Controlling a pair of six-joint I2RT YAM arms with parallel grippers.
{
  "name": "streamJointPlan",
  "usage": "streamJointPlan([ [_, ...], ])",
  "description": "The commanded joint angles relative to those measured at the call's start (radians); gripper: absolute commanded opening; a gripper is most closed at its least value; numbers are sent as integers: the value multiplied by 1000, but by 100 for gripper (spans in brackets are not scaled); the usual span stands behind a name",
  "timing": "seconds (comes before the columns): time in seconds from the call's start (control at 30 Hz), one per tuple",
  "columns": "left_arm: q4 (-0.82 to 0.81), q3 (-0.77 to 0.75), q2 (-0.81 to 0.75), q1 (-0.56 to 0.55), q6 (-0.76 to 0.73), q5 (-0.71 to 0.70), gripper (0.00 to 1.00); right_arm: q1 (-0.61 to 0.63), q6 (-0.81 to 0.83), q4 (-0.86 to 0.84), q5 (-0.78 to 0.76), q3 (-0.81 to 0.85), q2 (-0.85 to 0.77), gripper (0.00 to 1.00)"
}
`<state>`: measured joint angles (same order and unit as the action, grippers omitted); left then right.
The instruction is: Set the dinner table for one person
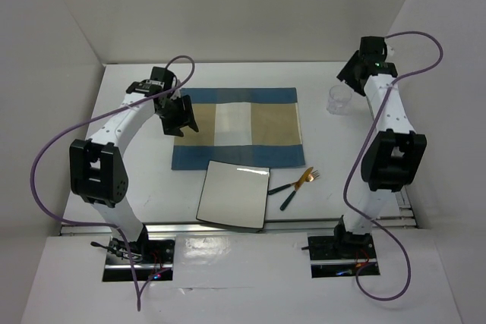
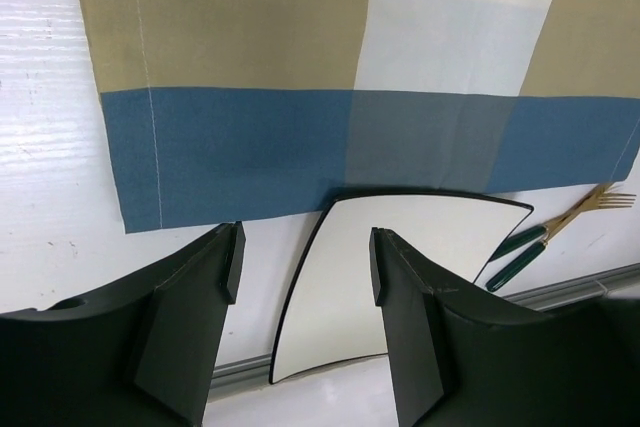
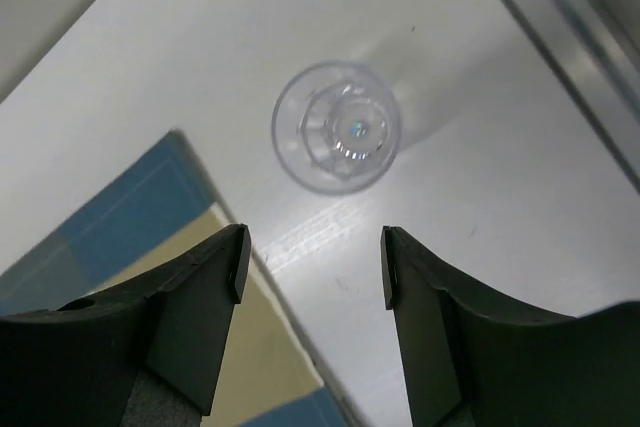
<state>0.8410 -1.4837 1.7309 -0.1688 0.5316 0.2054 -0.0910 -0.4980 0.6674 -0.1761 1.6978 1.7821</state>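
The white dinner table [image 1: 121, 187] carries a blue-and-tan placemat [image 1: 239, 127], lying flat at mid-table. A square glossy white plate [image 1: 234, 195] overlaps the mat's near edge. A gold fork and a knife with dark green handles [image 1: 298, 185] lie right of the plate. A clear glass [image 1: 338, 99] stands upright at the far right. My left gripper [image 1: 184, 121] is open and empty above the mat's left edge; its wrist view shows the mat [image 2: 330, 67], the plate [image 2: 400, 277] and the cutlery [image 2: 545, 237]. My right gripper [image 3: 310, 267] is open and empty above the glass [image 3: 337, 127].
White walls enclose the table on the left, back and right. A metal rail [image 1: 228, 227] runs along the near edge, with both arm bases bolted below it. Purple cables loop from each arm.
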Motion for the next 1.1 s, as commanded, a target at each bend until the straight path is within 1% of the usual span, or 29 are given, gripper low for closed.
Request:
streamJointPlan([
  [0.0,12,-38,5,2,-21,-6,70,-51,36,80,-8,129,115,67],
  [0.03,12,-38,6,2,-30,-6,70,-64,36,80,21,147,140,67],
  [0.1,30,-64,6,-8,-30,-52,70,-97,36,89,30,196,204,67],
  [0.23,43,-75,15,-29,-30,-103,70,-121,24,98,101,258,295,67],
  [0.33,43,-75,15,-29,-30,-103,70,-121,13,98,121,269,335,68],
  [0.47,43,-75,15,-29,-30,-112,70,-130,4,78,95,249,376,66],
  [0.5,43,-66,15,-29,-21,-112,70,-130,4,78,95,249,376,61],
  [0.53,43,-66,15,-29,-21,-112,70,-130,4,78,104,238,376,58],
  [0.57,43,-66,15,-29,-21,-112,70,-130,4,69,104,224,376,51],
  [0.6,43,-66,15,-29,-21,-112,70,-130,4,51,93,212,366,50],
  [0.63,43,-66,15,-29,-21,-121,70,-130,4,38,93,183,355,41],
  [0.7,43,-66,15,-29,-21,-121,70,-130,4,15,93,172,326,33],
  [0.73,43,-75,15,-29,-21,-121,70,-130,15,15,93,160,317,25],
  [0.8,43,-85,15,-29,-21,-121,70,-130,41,-9,93,149,294,14],
  [0.83,43,-86,6,-38,-30,-121,70,-130,59,-20,93,140,284,12],
  [0.93,43,-96,6,-38,-30,-130,71,-130,81,-20,70,140,270,12],
  [0.97,43,-105,6,-38,-30,-130,71,-130,81,-9,70,140,270,3],
  [1.0,43,-105,6,-38,-30,-130,71,-130,81,0,70,140,281,0],
  [1.07,43,-105,6,-38,-30,-130,71,-121,81,0,70,140,281,0],
])
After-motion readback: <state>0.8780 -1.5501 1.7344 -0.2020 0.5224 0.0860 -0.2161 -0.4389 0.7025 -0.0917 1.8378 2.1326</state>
